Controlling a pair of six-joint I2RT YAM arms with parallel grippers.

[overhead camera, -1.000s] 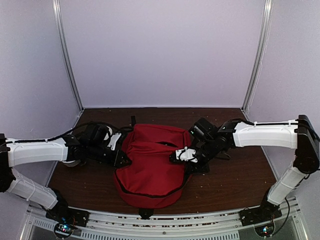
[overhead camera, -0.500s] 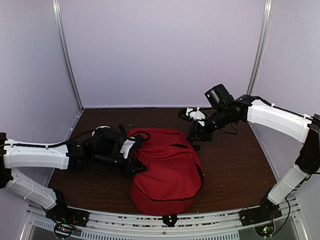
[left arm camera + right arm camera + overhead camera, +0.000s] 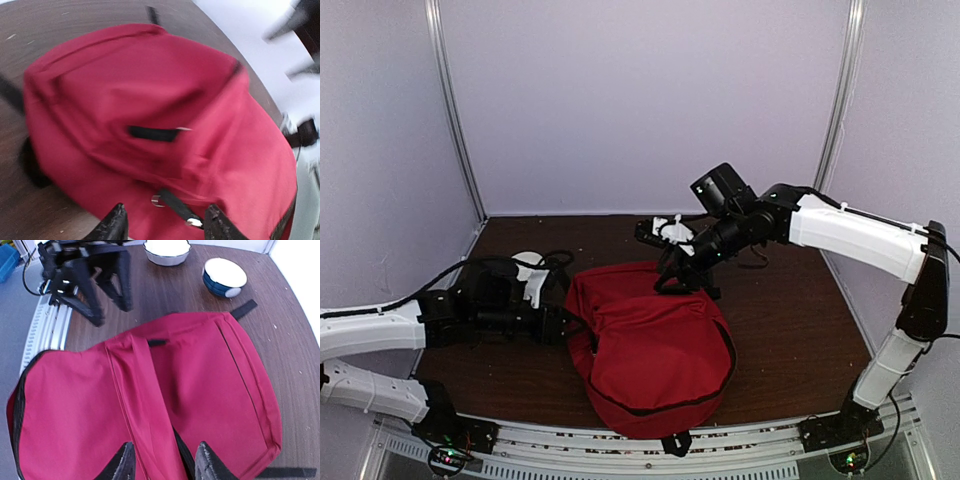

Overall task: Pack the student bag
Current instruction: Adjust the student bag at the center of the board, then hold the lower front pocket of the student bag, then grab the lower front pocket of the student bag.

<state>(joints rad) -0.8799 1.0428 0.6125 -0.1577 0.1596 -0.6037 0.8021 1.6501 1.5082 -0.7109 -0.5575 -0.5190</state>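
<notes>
Where the table (image 3: 800, 340) meets its near edge, the student bag (image 3: 650, 350) begins. It lies flat on the brown wood at centre, with its rounded end near and black trim curving round that end.

Just beside the bag's left edge, the left gripper (image 3: 165, 225) sits low over the table, pointing right at the bag. Its fingers stand apart, released. A black strap (image 3: 175, 207) with a metal ring lies on the red fabric in the gap, and neither finger is seen to touch it.

Farther back, the right gripper (image 3: 165, 460) hangs above the bag's far edge, pointing down. Its fingers are likewise parted, gripping nothing. A raised fold of red fabric runs beneath the gap; whether the tips touch it cannot be told.

Left of the bag, on the far side of the left gripper, a blue bowl (image 3: 225, 275) and a white bowl (image 3: 167, 250) stand near each other on the table.
</notes>
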